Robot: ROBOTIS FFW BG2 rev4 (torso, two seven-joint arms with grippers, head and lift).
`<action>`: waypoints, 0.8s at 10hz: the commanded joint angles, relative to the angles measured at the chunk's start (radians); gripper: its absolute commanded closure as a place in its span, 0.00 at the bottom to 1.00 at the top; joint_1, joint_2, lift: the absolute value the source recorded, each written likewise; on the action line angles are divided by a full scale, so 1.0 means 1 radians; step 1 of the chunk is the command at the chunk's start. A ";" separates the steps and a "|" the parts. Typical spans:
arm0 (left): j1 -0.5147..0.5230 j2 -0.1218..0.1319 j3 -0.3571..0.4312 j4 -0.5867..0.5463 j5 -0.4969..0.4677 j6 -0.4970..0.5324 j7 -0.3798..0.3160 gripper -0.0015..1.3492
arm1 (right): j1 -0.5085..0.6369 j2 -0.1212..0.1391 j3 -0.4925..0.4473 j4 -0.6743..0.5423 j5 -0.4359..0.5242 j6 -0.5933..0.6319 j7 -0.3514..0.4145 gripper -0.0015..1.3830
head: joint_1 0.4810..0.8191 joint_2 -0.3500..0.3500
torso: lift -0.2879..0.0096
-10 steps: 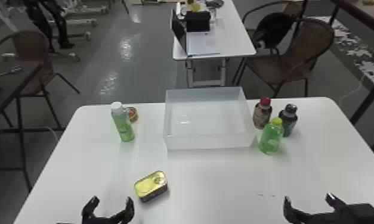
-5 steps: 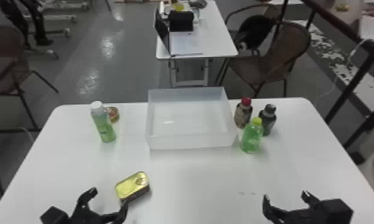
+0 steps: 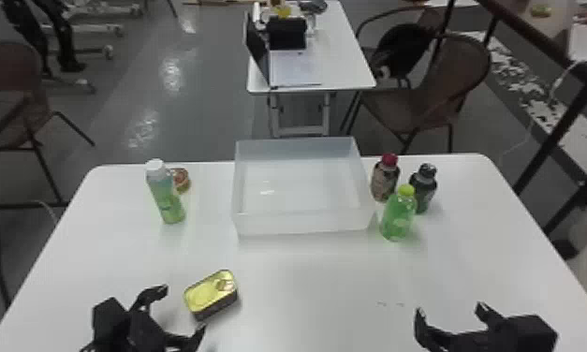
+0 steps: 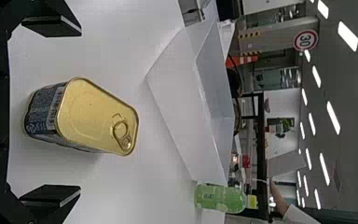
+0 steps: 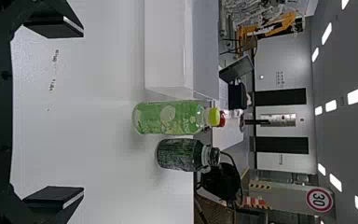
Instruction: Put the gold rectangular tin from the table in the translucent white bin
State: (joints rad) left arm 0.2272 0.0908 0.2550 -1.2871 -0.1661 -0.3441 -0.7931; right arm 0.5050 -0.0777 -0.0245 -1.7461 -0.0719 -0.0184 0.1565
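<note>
The gold rectangular tin (image 3: 211,294) lies flat on the white table, just beyond and to the right of my left gripper (image 3: 180,309), whose fingers stand apart. In the left wrist view the tin (image 4: 91,116), pull ring showing, is in front of the widely parted fingers of my left gripper (image 4: 51,114), not held. The translucent white bin (image 3: 306,223) stands at the far middle of the table, with nothing inside. My right gripper (image 3: 450,312) is parked at the near right; in the right wrist view, this gripper (image 5: 53,116) is open with nothing between its fingers.
A green bottle with a white cap (image 3: 166,196) and a small round tin (image 3: 181,180) stand left of the bin. Close to its right side are a yellow-capped green bottle (image 3: 399,215), a red-capped bottle (image 3: 385,180) and a dark bottle (image 3: 423,187).
The head view has shifted, first moving the table scene leftward. Relative to the tin, my left gripper has turned and come closer. The tin and bin keep their places on the table.
</note>
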 commanded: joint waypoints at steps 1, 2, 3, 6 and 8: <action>-0.015 0.037 -0.049 0.006 -0.018 0.016 -0.009 0.08 | 0.000 0.006 0.000 0.005 0.000 0.000 0.002 0.08 | 0.63 0.51 | 0.88; -0.029 0.040 -0.059 0.023 -0.036 0.010 -0.009 0.08 | 0.000 0.006 0.000 0.007 -0.006 0.000 0.003 0.08 | 0.63 0.51 | 0.88; -0.046 0.038 -0.060 0.037 -0.069 -0.007 -0.009 0.09 | -0.002 0.007 0.000 0.008 -0.009 0.000 0.006 0.08 | 0.63 0.49 | 0.88; -0.088 0.027 -0.025 0.071 -0.170 -0.038 -0.001 0.09 | -0.003 0.015 0.000 0.014 -0.015 0.000 0.011 0.08 | 0.63 0.49 | 0.88; -0.106 0.035 -0.037 0.097 -0.159 -0.029 -0.003 0.09 | -0.006 0.018 0.000 0.020 -0.015 0.000 0.017 0.08 | 0.63 0.50 | 0.88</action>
State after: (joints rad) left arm 0.1257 0.1243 0.2234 -1.1961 -0.3294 -0.3772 -0.7952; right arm 0.4997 -0.0608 -0.0245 -1.7278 -0.0874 -0.0184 0.1730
